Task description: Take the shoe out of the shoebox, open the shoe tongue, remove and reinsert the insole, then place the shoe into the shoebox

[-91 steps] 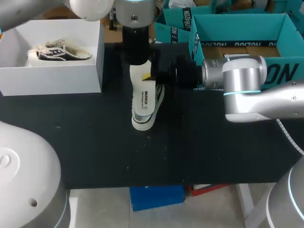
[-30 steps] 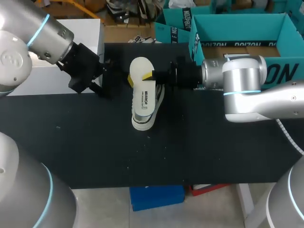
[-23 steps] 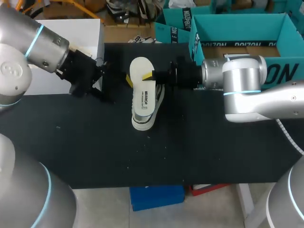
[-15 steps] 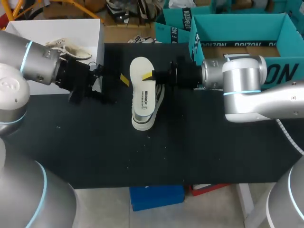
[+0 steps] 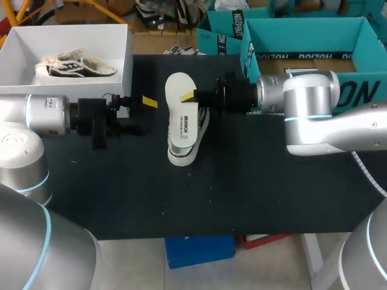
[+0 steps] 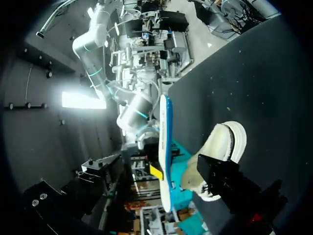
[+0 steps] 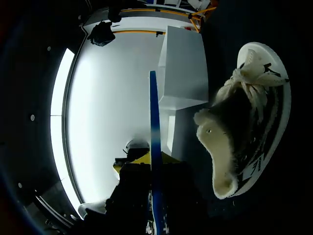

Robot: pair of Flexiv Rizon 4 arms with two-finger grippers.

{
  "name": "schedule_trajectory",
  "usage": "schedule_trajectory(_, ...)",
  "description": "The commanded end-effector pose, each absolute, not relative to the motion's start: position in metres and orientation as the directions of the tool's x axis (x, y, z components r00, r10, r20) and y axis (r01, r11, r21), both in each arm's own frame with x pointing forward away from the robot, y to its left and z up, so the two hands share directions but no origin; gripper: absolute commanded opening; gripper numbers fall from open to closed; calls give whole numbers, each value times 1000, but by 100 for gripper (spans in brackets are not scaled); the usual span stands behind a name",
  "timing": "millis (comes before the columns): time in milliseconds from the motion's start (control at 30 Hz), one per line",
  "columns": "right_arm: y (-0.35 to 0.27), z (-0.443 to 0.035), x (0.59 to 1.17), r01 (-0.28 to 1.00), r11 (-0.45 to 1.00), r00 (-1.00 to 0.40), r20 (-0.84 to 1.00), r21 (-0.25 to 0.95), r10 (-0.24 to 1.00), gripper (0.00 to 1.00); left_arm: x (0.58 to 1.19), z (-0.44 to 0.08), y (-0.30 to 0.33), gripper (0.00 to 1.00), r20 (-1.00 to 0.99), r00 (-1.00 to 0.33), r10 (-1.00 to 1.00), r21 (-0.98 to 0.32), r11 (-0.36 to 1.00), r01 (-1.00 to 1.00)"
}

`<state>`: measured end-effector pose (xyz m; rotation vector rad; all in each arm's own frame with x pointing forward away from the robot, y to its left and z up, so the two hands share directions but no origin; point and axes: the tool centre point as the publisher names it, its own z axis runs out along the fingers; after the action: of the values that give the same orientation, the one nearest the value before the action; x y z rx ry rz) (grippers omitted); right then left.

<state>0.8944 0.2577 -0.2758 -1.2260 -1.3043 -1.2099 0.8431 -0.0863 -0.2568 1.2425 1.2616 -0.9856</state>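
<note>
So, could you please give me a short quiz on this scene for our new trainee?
1. True or false: the white shoebox is empty.
2. The right gripper is shut on: A) the shoe tongue, B) the insole, C) nothing.
3. Fill in: the loose shoe lies on the ___ table.
Key: 1 false, it holds a second shoe; 2 B; 3 black.
</note>
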Motion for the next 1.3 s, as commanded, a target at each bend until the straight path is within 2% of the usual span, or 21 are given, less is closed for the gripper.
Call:
schedule_trajectory(33,259,-277,895,998,11,-55,996,55,67,0,853,-263,-96,100,-992,112,63,120,141,983)
schedule_trajectory(367,259,-277,895,998,11,-55,996,55,67,0,880,-271,-110,100,-993,106,46,112,163,980)
schedule_trajectory(433,259,-277,895,998,11,-55,996,55,67,0,885,-272,-112,84,-994,106,38,111,168,979)
schedule_trajectory(467,259,-277,895,998,11,-55,996,55,67,0,887,-272,-114,79,-994,107,35,112,170,979)
schedule_trajectory(567,259,-277,895,998,11,-55,996,55,67,0,892,-271,-118,75,-994,111,20,113,172,979)
schedule_trajectory(600,259,-277,895,998,11,-55,996,55,67,0,894,-271,-119,65,-994,112,20,114,172,978)
schedule_trajectory(667,259,-277,895,998,11,-55,996,55,67,0,897,-271,-123,57,-993,114,12,114,171,979)
schedule_trajectory(900,259,-277,895,998,11,-55,996,55,67,0,905,-272,-131,53,-993,114,-7,112,162,980)
schedule_trajectory(1100,259,-277,895,998,11,-55,996,55,67,0,907,-271,-134,35,-993,118,-12,115,157,981)
schedule_trajectory(1233,259,-277,895,998,11,-55,996,55,67,0,908,-272,-135,32,-993,116,-14,113,154,982)
schedule_trajectory(1300,259,-277,895,998,11,-55,996,55,67,0,909,-273,-136,27,-993,115,-14,112,151,982)
